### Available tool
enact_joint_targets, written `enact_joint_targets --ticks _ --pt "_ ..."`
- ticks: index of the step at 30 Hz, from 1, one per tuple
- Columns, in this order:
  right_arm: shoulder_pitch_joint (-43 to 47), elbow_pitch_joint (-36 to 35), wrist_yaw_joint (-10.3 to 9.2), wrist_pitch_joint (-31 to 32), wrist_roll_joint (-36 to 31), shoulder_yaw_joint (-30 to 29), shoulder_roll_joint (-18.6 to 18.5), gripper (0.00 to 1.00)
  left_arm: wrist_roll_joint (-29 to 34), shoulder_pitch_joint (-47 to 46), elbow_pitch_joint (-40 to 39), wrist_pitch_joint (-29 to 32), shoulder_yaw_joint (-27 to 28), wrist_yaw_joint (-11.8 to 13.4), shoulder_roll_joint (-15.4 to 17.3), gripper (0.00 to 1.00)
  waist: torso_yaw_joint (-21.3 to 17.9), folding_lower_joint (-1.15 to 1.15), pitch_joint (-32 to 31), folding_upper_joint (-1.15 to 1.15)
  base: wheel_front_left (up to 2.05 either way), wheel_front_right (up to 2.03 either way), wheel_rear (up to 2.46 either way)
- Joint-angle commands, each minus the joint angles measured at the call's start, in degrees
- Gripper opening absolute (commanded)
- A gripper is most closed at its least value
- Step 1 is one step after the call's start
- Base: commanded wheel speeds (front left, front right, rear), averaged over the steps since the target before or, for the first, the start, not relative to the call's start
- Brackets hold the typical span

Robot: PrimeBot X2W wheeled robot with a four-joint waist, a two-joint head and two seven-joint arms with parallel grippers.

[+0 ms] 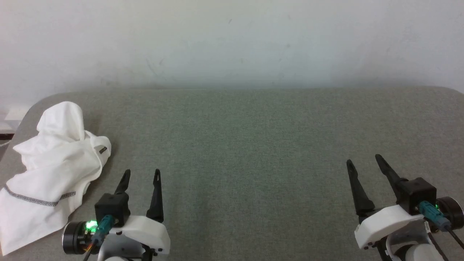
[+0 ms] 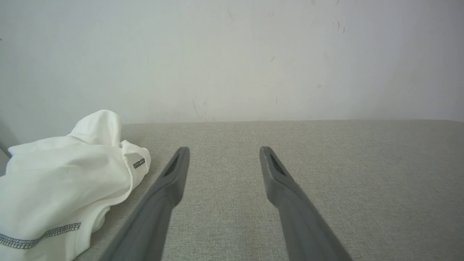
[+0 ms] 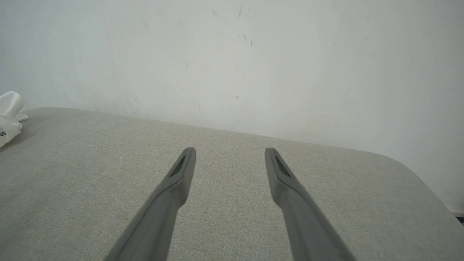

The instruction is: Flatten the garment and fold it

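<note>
A broad surface (image 1: 253, 145) covered in grey-green woven cloth runs from side to side, and its two far corners are rounded. Right behind its far edge stands a pale wall (image 1: 232, 43), bare and marked with faint scuffs and specks. Past the far left corner a few pale and dark shapes show, too little of them to tell what they are.

The white top (image 1: 54, 163) lies crumpled in a loose heap at the left end of the surface, from the far left corner down along the left edge toward the near side. One fold stands up in a rounded peak at its far end. A line of dark grey zigzag stitching (image 1: 36, 199) crosses its near part, and a small dark tag (image 1: 103, 149) sits on the fold facing the middle of the surface. Whether any cloth hangs over the left edge cannot be told.

The left gripper (image 1: 142, 171) is over the near left part of the surface, just beside the top but apart from it, its two dark fingers spread with nothing between them; a green light (image 1: 90, 225) glows at its wrist. The right gripper (image 1: 363, 158) is over the near right part, well apart from the top, fingers likewise spread and holding nothing.
</note>
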Motion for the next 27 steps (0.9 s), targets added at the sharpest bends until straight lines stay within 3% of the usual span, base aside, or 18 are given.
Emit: enact_joint_targets --ticks 1,27 --pt "0.07 0.32 -0.02 -0.65 0.32 -0.25 0.06 1.0 -0.28 0.46 0.31 -0.73 -0.17 0.53 -0.01 1.0 0.69 0.0 -0.07 0.0 0.0 0.0 0.0" --pt "0.47 0.08 -0.05 -3.64 0.26 1.29 0.11 1.0 -1.37 1.95 0.67 -3.72 -0.49 1.81 -0.01 1.0 8.97 0.0 -0.74 0.0 0.0 0.0 0.0"
